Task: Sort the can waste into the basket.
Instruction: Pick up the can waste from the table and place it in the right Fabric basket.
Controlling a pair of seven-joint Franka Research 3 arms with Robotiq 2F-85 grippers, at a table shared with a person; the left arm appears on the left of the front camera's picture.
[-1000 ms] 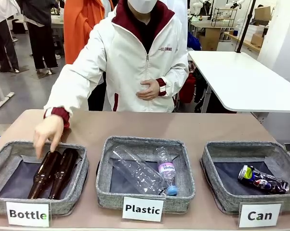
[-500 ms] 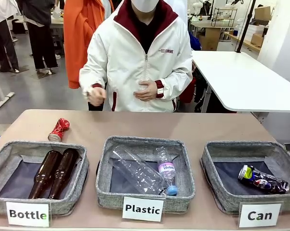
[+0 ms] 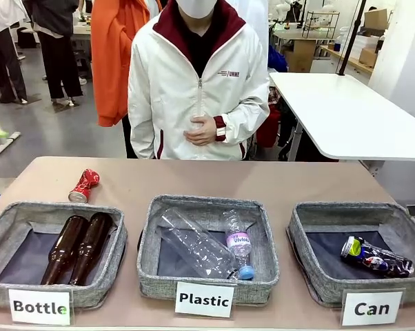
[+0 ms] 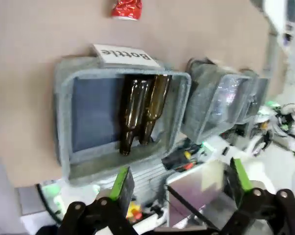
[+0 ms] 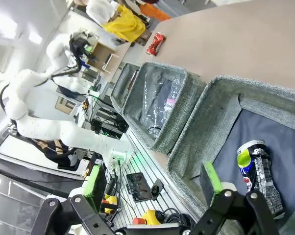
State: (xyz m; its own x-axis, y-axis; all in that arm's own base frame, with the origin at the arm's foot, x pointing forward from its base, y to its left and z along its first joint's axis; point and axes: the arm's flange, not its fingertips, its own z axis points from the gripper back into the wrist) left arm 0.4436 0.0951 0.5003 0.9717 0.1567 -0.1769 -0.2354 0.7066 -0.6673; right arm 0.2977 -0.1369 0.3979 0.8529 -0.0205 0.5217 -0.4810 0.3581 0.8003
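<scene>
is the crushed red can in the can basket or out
Out. The crushed red metal can lies on the table behind the grey woven Bottle basket, not in the Can basket.

You have two brown glass bottles (image 3: pixel 76 247) side by side in the grey woven "Bottle" basket (image 3: pixel 56 209), and clear plastic bottles (image 3: pixel 200 249) in the grey woven "Plastic" basket (image 3: pixel 207 203).

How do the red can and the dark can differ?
The red can is bright red; the dark can is blue-black with a coloured logo. The red can lies on the table; the dark can lies in the Can basket. Both lie on their sides.
</scene>
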